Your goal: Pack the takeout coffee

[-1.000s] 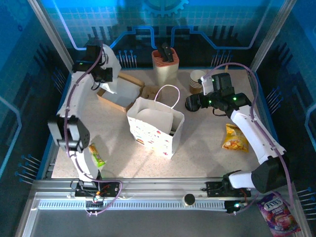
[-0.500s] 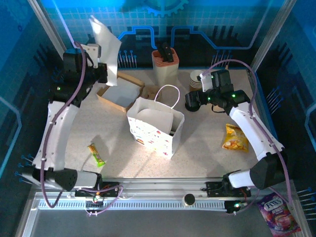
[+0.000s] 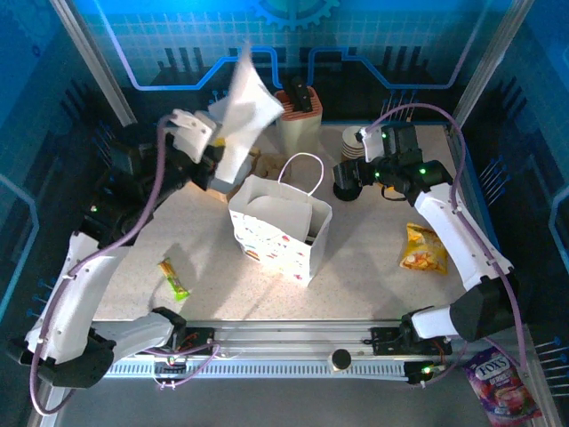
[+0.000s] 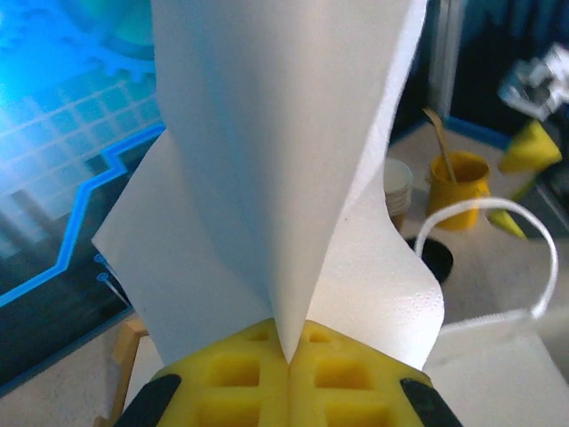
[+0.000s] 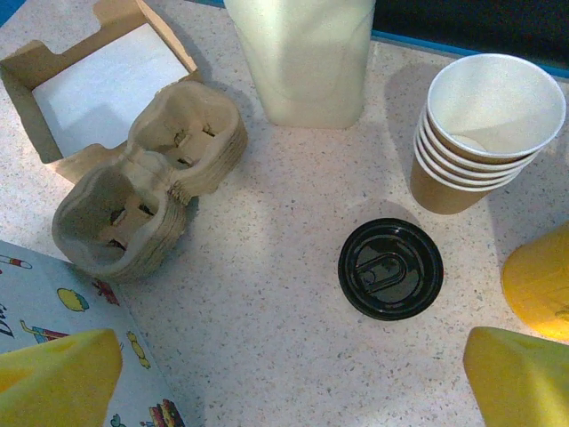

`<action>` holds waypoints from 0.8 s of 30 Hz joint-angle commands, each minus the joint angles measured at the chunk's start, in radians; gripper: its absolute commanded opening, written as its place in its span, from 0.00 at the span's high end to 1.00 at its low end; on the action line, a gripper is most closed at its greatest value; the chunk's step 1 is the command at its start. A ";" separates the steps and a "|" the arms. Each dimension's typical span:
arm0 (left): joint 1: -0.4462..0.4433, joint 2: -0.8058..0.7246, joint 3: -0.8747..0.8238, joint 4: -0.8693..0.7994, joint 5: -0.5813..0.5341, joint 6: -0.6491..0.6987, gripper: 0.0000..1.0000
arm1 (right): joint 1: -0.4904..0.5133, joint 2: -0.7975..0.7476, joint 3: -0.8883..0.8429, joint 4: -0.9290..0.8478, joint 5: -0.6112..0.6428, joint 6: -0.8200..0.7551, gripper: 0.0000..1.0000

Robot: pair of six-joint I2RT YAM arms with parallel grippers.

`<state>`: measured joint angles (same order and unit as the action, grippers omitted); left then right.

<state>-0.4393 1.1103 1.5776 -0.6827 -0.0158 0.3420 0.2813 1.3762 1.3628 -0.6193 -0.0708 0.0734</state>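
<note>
the left arm is reared up over the far left of the table. the left gripper has its yellow pads pressed together on the bottom fold of a white napkin, which fans upward from the pinch. from overhead the napkin shows in the air just left of the holder at the back, beyond the paper bag. the bag stands upright in the middle of the table, mouth open, its white handle looped up on the far side.

the right gripper hovers past the bag's far right corner, jaws spread wide with nothing between them. below it the coffee sits on the table just beside a stack of lidless cups, with a thin strip of table between the two. i see it from straight above, so only its round black lid shows; whether a cup is under that lid i cannot tell. it lies nearer one yellow finger than the other.

across from it in the wrist view lie stacked pulp carriers. behind those is an open card box with white paper inside. a yellow crisp packet lies by the right arm, and a small snack bar lies near the left arm's base. a purple sweet bag lies off the table at the near right.
</note>
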 commanded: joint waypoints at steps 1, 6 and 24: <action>-0.031 -0.003 -0.052 0.012 0.037 0.160 1.00 | 0.011 -0.040 -0.016 0.022 -0.001 -0.011 0.01; -0.041 -0.040 -0.149 0.050 0.183 0.257 1.00 | 0.008 -0.047 -0.031 0.011 0.012 -0.014 0.01; -0.103 0.081 -0.195 -0.014 0.234 0.549 1.00 | -0.021 -0.101 -0.123 0.021 0.044 -0.006 0.01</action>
<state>-0.5343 1.1671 1.3605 -0.6441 0.2283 0.7979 0.2691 1.2984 1.2568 -0.6113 -0.0330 0.0700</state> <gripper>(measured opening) 0.063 0.993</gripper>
